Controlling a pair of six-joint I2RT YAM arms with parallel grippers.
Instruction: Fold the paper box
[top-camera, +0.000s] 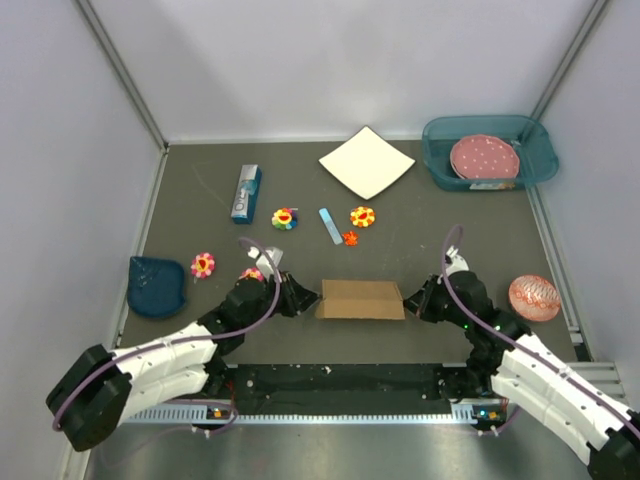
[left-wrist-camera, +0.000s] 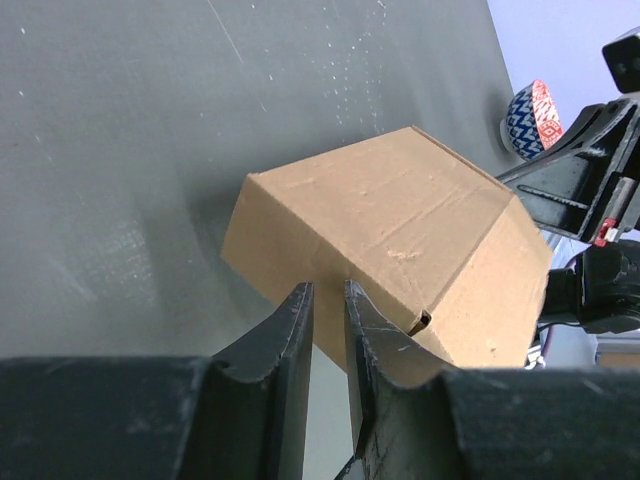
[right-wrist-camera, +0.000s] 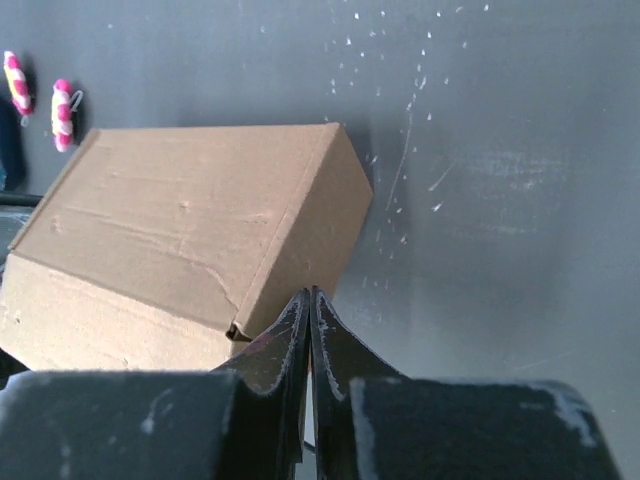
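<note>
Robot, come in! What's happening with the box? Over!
Left gripper slightly open, right gripper shut, one at each end of brown cardboard box. Box partly folded. Nothing blocking.

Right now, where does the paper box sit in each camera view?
Top external: paper box low centre of the picture.
Left wrist: paper box centre to centre-right.
Right wrist: paper box left of centre.
Shared landmark: patterned bowl, right of the box from above, upper right in the left wrist view; absent from the right wrist view.
</note>
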